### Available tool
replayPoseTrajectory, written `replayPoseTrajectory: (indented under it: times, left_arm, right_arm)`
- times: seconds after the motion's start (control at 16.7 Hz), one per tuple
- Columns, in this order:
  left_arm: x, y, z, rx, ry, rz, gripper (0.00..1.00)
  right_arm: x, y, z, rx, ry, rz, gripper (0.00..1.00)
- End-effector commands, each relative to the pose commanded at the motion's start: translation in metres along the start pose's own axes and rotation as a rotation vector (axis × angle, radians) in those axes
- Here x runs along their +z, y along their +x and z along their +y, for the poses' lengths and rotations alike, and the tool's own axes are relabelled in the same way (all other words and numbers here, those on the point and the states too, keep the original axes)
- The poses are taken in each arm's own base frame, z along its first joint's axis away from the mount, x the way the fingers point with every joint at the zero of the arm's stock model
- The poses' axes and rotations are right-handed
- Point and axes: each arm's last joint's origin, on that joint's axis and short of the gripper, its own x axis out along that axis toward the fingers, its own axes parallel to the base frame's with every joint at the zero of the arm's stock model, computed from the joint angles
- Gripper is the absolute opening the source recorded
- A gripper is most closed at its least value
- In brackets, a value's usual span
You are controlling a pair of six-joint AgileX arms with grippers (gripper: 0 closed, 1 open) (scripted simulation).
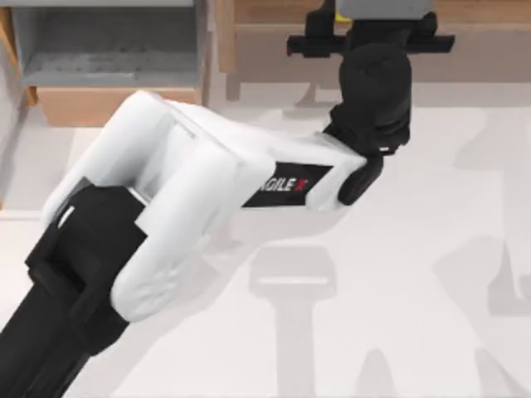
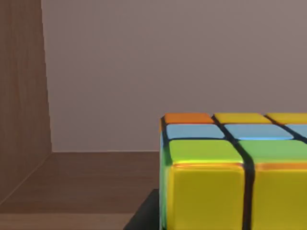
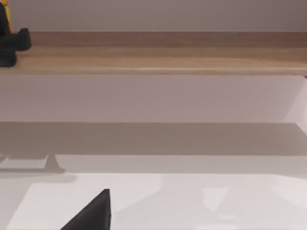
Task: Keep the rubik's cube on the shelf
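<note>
The rubik's cube (image 2: 235, 177) has yellow, green, blue and orange squares, and in the left wrist view it sits very close over the shelf's brown wooden surface (image 2: 86, 182). My left arm reaches across the table to the shelf (image 1: 274, 16) at the back. My left gripper (image 1: 371, 37) is over the ledge, shut on the cube, and a yellow corner of the cube (image 1: 341, 10) shows beside it. A dark finger (image 2: 144, 215) lies against the cube's side. From the right wrist view the cube (image 3: 4, 17) and left gripper (image 3: 12, 48) appear far off on the shelf (image 3: 168, 57). My right gripper (image 3: 93, 213) is low over the table.
A grey-lined box compartment (image 1: 108, 41) with a light wood front stands at the back left. The shelf's grey-brown shadow falls on the white table (image 1: 398, 274). A wooden side wall (image 2: 21, 96) closes the shelf's end near the cube.
</note>
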Motion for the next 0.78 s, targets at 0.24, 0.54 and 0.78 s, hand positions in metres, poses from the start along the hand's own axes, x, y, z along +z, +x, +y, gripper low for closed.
replayPoseTrajectory:
  times: [0.24, 0.54, 0.78]
  left_arm:
    - [-0.005, 0.033, 0.009, 0.028, 0.019, 0.005, 0.00]
    - [-0.008, 0.051, 0.004, -0.006, -0.009, 0.002, 0.00]
    - [-0.007, 0.052, 0.003, -0.013, -0.014, -0.001, 0.00]
  right_arm:
    - [0.000, 0.000, 0.000, 0.000, 0.000, 0.000, 1.00]
    - [0.000, 0.000, 0.000, 0.000, 0.000, 0.000, 1.00]
    - [0.000, 0.000, 0.000, 0.000, 0.000, 0.000, 1.00]
